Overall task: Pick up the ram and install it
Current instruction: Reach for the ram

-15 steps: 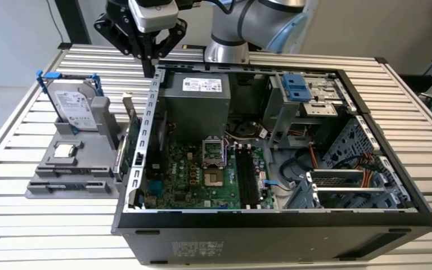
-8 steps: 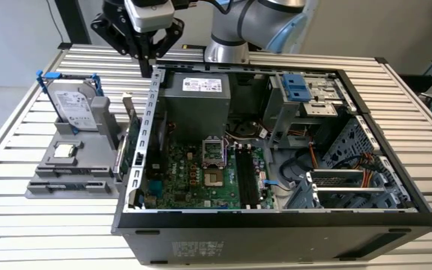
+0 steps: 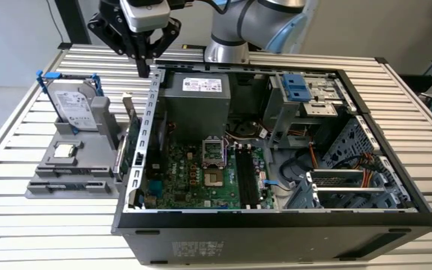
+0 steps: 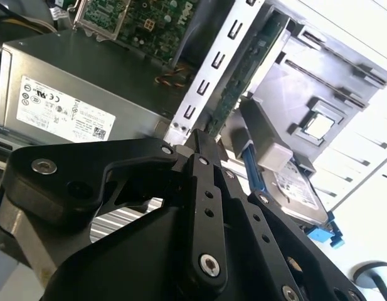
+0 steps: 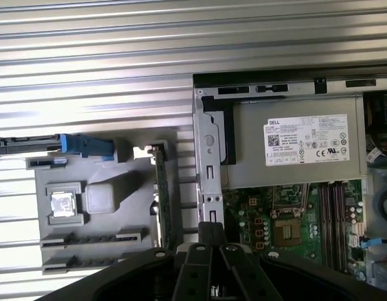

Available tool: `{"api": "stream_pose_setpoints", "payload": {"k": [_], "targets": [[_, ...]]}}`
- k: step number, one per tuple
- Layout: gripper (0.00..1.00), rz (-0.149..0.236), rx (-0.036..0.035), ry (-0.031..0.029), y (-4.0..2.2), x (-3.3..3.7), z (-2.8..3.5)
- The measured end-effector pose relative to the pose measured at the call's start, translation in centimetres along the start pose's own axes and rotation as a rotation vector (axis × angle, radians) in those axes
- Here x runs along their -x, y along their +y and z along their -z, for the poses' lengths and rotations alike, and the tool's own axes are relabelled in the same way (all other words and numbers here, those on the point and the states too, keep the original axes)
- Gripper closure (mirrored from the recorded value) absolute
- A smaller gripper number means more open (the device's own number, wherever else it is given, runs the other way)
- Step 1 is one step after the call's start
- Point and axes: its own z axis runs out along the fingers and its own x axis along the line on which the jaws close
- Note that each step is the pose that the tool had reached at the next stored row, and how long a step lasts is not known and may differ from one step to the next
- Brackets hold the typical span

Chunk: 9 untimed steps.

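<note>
Closest in the second wrist view, the claw [image 4: 202, 133] is hanging clenched and empty above a corner of the computer case [image 3: 276, 222]. The ram [image 5: 160, 194] is standing on edge in the gray holder [image 5: 99, 241] just beside that case, so picking and installing are both looking undone.

Open computer case [image 3: 276, 236] on slatted table [image 3: 36, 236]; hard drive [image 3: 72, 104] in holder [image 3: 70, 183].

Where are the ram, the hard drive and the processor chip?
ram [image 5: 162, 194], first wrist view, middle of its green edge.
hard drive [image 3: 73, 107], exterior view, its labelled face.
processor chip [image 5: 60, 205], first wrist view, centre of its silver top.
</note>
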Motion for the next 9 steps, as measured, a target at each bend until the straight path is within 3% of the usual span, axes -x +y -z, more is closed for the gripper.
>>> {"api": "stream_pose_setpoints", "payload": {"k": [9], "targets": [[1.00, 0.000, 0.0000, 0.0000, -0.05, -0.60, 0.01]]}}
